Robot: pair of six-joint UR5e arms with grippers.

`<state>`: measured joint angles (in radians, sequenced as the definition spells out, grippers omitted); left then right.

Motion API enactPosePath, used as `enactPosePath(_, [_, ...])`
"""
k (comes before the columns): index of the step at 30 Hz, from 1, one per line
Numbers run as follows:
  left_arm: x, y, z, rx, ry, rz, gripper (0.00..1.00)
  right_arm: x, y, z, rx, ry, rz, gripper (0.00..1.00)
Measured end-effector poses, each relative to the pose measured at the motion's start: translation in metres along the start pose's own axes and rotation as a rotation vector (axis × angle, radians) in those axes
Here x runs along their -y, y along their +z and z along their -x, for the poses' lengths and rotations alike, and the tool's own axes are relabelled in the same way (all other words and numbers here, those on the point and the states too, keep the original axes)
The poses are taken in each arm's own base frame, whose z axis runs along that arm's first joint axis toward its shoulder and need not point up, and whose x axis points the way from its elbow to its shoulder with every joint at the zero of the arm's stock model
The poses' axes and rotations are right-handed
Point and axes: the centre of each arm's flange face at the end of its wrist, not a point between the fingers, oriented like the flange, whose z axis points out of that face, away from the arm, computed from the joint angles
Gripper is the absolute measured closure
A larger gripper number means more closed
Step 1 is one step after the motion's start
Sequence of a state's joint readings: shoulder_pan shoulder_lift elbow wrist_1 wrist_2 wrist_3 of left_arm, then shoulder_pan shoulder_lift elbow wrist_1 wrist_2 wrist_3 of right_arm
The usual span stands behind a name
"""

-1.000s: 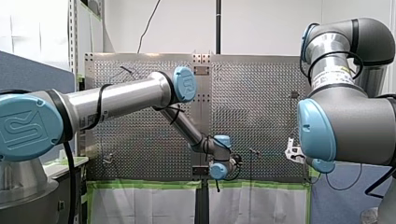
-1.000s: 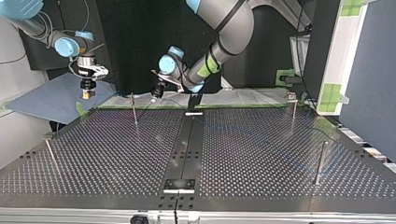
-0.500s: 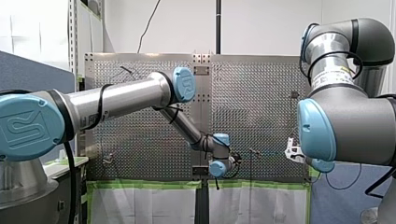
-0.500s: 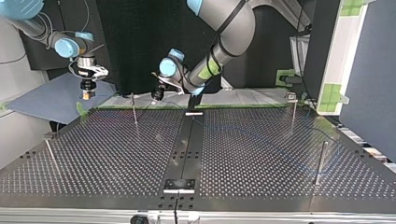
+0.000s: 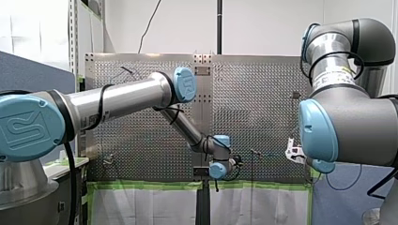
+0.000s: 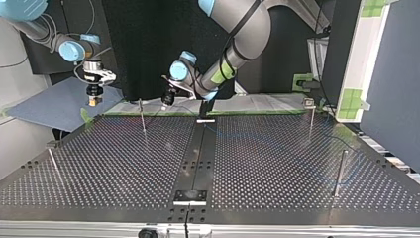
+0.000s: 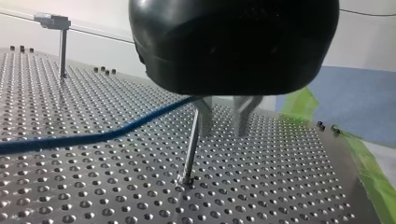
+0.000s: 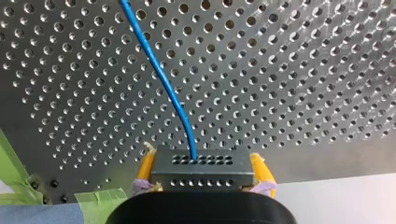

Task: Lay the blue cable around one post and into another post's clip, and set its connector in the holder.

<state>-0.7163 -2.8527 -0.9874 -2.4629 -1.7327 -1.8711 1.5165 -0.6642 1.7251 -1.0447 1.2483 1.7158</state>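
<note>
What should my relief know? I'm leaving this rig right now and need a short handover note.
My right gripper: shut on the grey connector, a yellow pad on each side, near the edge of the table.
My left gripper: fingers apart, low beside a thin post. The blue cable runs up to it; I cannot tell if it is gripped.
Done: connector in hand, cable brought to a post.
Left: lay the cable round a post, press it into the clip post, and seat the connector in the holder, which I cannot pick out for sure.
</note>
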Motion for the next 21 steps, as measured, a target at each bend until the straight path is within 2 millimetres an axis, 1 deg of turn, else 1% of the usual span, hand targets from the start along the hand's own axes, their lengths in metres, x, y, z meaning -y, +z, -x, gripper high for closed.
enactPosePath(2, [0.002, 0.000, 0.000, -0.001, 0.009, -0.006, 0.18, 0.001, 0.000, 0.000, 0.000, 0.000, -0.001, 1.00])
enactPosePath(4, [0.005, 0.000, 0.000, -0.003, 0.020, -0.010, 0.18, 0.001, 0.000, 0.000, 0.000, 0.000, -0.003, 1.00])
enactPosePath(5, [0.006, 0.000, 0.001, -0.003, 0.029, -0.012, 0.03, 0.002, 0.000, 0.000, 0.000, 0.000, -0.003, 1.00])
enactPosePath(12, [0.009, -0.002, 0.003, -0.018, 0.062, -0.012, 0.03, 0.003, 0.000, 0.001, 0.002, -0.001, -0.005, 1.00])
enactPosePath(13, [0.009, -0.003, 0.004, -0.021, 0.067, -0.012, 0.01, 0.003, 0.000, 0.001, 0.002, -0.001, -0.006, 1.00])
enactPosePath(15, [0.010, -0.005, 0.006, -0.026, 0.079, -0.011, 0.01, 0.004, 0.000, 0.001, 0.003, -0.001, -0.006, 1.00])
enactPosePath(21, [0.014, -0.012, 0.022, -0.033, 0.120, -0.027, 0.01, 0.005, 0.000, 0.001, 0.003, -0.001, -0.008, 1.00])
